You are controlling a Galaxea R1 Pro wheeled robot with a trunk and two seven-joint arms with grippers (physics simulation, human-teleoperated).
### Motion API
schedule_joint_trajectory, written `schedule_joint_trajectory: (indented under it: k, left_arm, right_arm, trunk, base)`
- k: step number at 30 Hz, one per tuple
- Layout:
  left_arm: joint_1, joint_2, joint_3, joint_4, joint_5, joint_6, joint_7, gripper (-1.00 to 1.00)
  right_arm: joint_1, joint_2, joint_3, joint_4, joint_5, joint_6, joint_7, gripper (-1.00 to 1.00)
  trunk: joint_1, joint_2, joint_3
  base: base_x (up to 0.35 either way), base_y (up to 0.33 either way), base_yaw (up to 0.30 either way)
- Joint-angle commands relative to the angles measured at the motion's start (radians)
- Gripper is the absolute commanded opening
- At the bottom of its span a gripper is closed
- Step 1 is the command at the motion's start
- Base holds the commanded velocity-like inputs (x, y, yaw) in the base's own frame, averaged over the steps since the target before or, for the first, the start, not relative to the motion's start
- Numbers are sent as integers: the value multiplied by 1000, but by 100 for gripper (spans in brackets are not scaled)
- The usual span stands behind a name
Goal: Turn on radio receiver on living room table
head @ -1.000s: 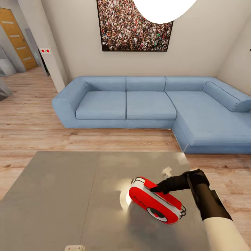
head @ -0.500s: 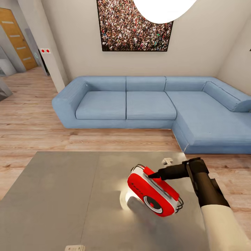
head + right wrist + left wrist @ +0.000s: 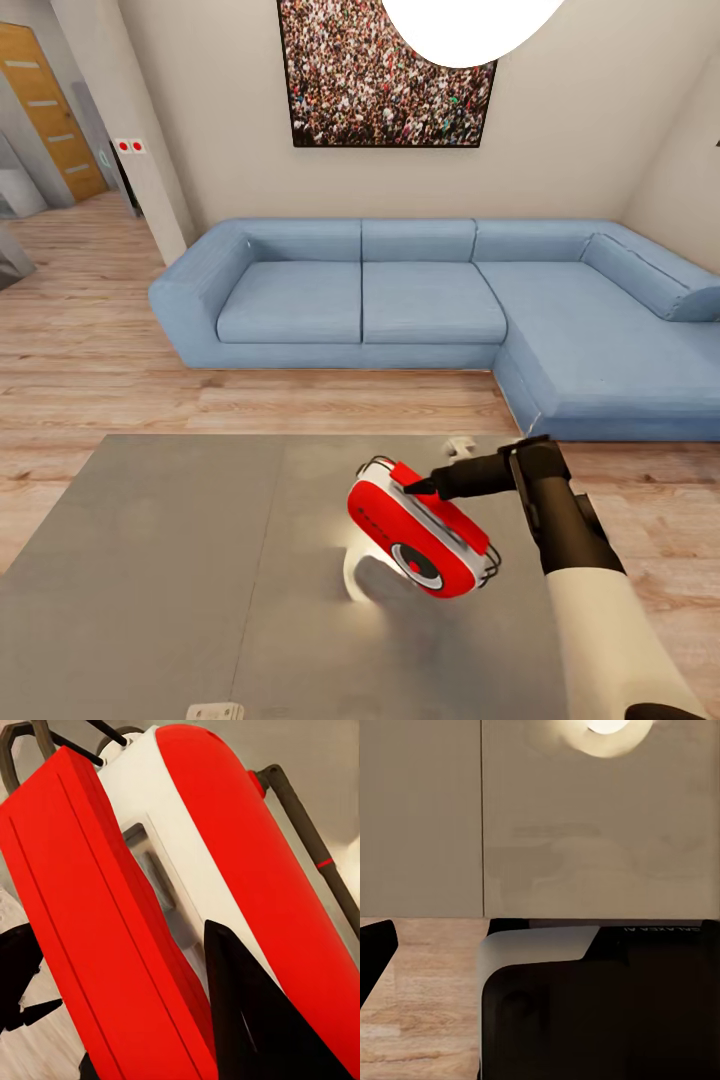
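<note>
radio receiver (image 3: 420, 540) tilts above the table (image 3: 180, 560), right gripper (image 3: 420, 487) clamped on its far top edge; left claw's state unclear.

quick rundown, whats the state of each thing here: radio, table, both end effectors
radio receiver: held tilted above the table, dial facing the camera
table: sits below the radio, glossy top mirrors the lamp
right end effector: fingertips on the radio's top edge; one finger lies against its white band
left end effector: cannot tell whether open or shut
</note>
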Motion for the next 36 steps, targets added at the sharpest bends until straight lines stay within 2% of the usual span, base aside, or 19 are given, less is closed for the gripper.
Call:
schedule_joint_trajectory:
  k: [1, 7, 15, 19, 26, 30, 32, 33, 36]
  left_arm:
    - [0, 0, 0, 0, 0, 0, 0, 100]
    - [0, 0, 0, 0, 0, 0, 0, 100]
    - [0, 1, 0, 0, -1, -1, 0, 100]
    - [0, 0, 0, -2, -1, 0, 0, 100]
    - [0, -1, 0, -26, 1, 3, -1, 100]
    - [0, -3, -1, -72, 3, 12, -3, 100]
    - [0, -17, -2, -104, 3, 16, -4, 100]
    - [0, -42, -3, -131, 2, 20, -4, 100]
    - [-12, -97, -4, -166, -3, 25, -5, 100]
  right_arm:
    - [-1, 2, 3, -2, -1, 1, 2, -100]
    - [-2, 8, 29, -6, -7, 1, 10, -100]
    - [-2, 11, 27, -12, -22, 1, 20, -100]
    - [-1, 14, 27, -65, -27, 1, 23, -100]
    - [8, 19, 28, -98, -47, 1, 30, -100]
    - [10, 17, 28, -99, -48, 1, 31, -100]
    - [9, 17, 28, -97, -48, 1, 31, -100]
    - [9, 16, 29, -96, -48, 1, 31, -100]
    - [10, 16, 29, -95, -49, 1, 31, -100]
  trunk:
    - [0, 0, 0]
    - [0, 0, 0]
    - [0, 0, 0]
    - [0, 0, 0]
    - [0, 0, 0]
    - [0, 0, 0]
    - [0, 0, 0]
    - [0, 0, 0]
    - [0, 0, 0]
  base:
    - [0, 0, 0]
    - [0, 0, 0]
    - [0, 0, 0]
    - [0, 0, 0]
    - [0, 0, 0]
    - [0, 0, 0]
    - [0, 0, 0]
    - [0, 0, 0]
    - [0, 0, 0]
